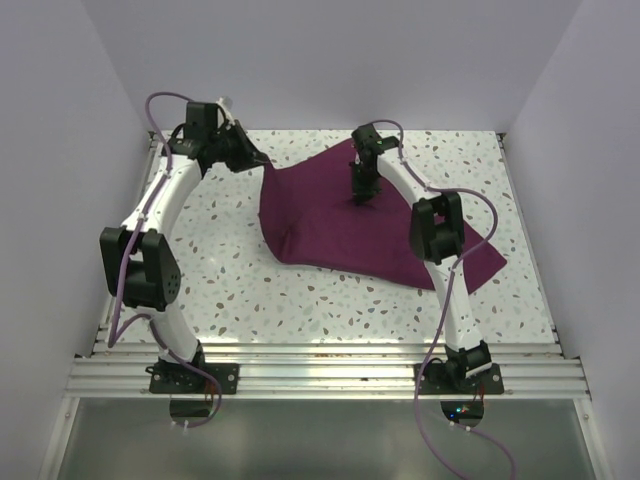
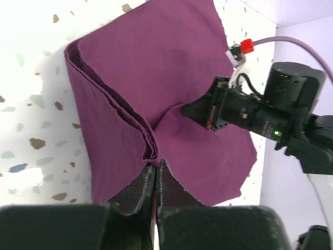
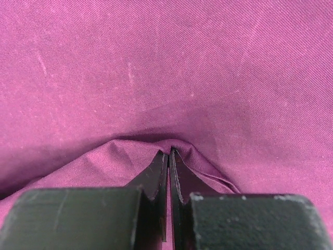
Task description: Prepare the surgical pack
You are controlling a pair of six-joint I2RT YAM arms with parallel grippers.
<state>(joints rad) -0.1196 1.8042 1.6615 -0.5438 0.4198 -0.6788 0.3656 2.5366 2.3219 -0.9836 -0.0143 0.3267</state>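
We see the left gripper (image 2: pixel 156 169) with its two dark fingers pressed together, pinching the layered edge of the pack (image 2: pixel 156 67), a deep purple cloth. In the left wrist view, folded layers of that edge run from the fingertips toward 11 o'clock. The rest of the cloth spreads flat toward 1 o'clock over the speckled white table (image 2: pixel 31 78).

The right gripper (image 3: pixel 169 156) is closed as well, its fingertips nipping a small raised tuck of the cloth. In its own wrist view, purple fabric fills everything around the fingers.

From overhead, the left gripper sits at about 11 o'clock on the table and grips the pack's far left corner. That corner appears raised, with the cloth's left edge sloping down from it to the tabletop. The right gripper points straight down near 12 o'clock, meeting the cloth near its middle. It is to the right of the left gripper, and the two are apart.

The pack covers the middle of the table and stretches toward 4 o'clock, where its near right corner lies flat beyond the right arm (image 1: pixel 440 230).
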